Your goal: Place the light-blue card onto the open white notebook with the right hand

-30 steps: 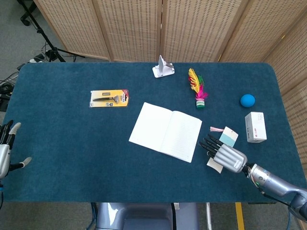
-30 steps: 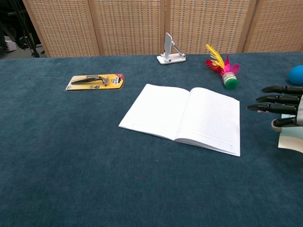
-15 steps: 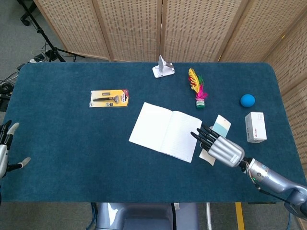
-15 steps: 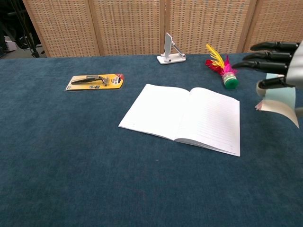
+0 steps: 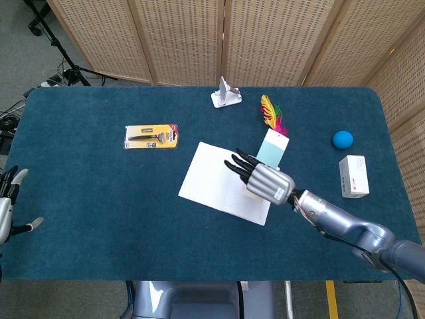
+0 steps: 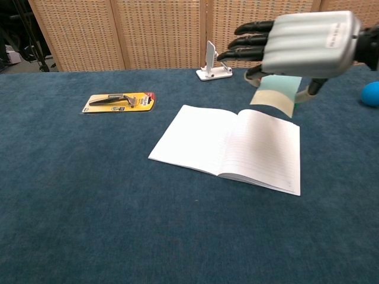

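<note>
Chest view: right hand [image 6: 299,42] grips light-blue card [image 6: 274,94] — above the open white notebook [image 6: 231,147].

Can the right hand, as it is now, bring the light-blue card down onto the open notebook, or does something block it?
Probably yes. The right hand holds the light-blue card above the open notebook, whose pages lie bare beneath.

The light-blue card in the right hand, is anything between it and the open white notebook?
Nothing visible. The right hand holds the light-blue card in the air above the open white notebook, whose pages lie bare beneath it.
</note>
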Controlling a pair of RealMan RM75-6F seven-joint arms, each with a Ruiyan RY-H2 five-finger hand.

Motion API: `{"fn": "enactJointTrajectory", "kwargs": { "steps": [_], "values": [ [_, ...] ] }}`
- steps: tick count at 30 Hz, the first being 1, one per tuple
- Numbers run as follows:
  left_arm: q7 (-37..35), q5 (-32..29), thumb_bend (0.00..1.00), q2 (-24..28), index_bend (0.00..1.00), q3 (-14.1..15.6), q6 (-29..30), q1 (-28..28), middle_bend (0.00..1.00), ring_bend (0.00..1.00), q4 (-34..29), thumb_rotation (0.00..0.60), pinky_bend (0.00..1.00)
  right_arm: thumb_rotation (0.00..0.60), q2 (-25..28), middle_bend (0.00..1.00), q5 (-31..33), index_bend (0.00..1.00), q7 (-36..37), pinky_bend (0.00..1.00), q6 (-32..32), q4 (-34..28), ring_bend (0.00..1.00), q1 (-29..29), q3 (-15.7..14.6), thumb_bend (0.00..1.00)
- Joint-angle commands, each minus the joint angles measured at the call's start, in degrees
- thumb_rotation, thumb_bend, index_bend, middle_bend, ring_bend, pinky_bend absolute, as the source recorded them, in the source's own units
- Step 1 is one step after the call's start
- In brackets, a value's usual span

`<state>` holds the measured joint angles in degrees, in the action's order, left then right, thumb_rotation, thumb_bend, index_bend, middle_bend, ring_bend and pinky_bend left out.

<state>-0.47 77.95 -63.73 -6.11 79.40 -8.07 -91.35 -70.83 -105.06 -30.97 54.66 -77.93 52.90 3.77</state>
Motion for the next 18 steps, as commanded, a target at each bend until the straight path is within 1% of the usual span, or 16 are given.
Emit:
{"fn": "enactJointTrajectory", "kwargs": {
  "steps": [1, 4, 11, 14, 18],
  "values": [
    [-0.77, -0.62, 0.0, 0.59, 0.0, -0.06, -1.08, -0.42, 0.0, 0.0, 0.03, 0.6, 0.0, 0.6, -4.7, 0.0, 3.48, 0.62, -2.85, 0.01, -6.79, 1.74, 0.0, 5.04, 3.07, 0.31],
    [-1.16, -2.82, 0.0, 0.67, 0.0, -0.82, -2.37, -0.82, 0.0, 0.0, 0.52, 0.6, 0.0, 0.6, -9.11, 0.0, 4.63, 0.62, -2.91, 0.01, -10.23, 4.66, 0.0, 7.99, 3.91, 0.31],
    [-1.09, -5.08, 0.0, 0.48, 0.0, -1.28, -4.27, -1.45, 0.0, 0.0, 1.49, 0.6, 0.0, 0.6, -16.62, 0.0, 4.08, 0.62, -2.32, 0.01, -12.61, 10.17, 0.0, 11.86, 3.1, 0.31],
    [-1.23, -5.74, 0.0, 0.44, 0.0, -1.42, -5.0, -1.72, 0.0, 0.0, 1.82, 0.6, 0.0, 0.6, -19.32, 0.0, 4.11, 0.62, -2.01, 0.02, -13.32, 12.88, 0.0, 12.96, 2.58, 0.31],
    [-1.63, -6.03, 0.0, 0.56, 0.0, -1.56, -5.42, -1.92, 0.0, 0.0, 2.1, 0.6, 0.0, 0.6, -21.25, 0.0, 4.0, 0.62, -2.08, 0.02, -13.87, 15.31, 0.0, 13.82, 1.67, 0.31]
  ]
}}
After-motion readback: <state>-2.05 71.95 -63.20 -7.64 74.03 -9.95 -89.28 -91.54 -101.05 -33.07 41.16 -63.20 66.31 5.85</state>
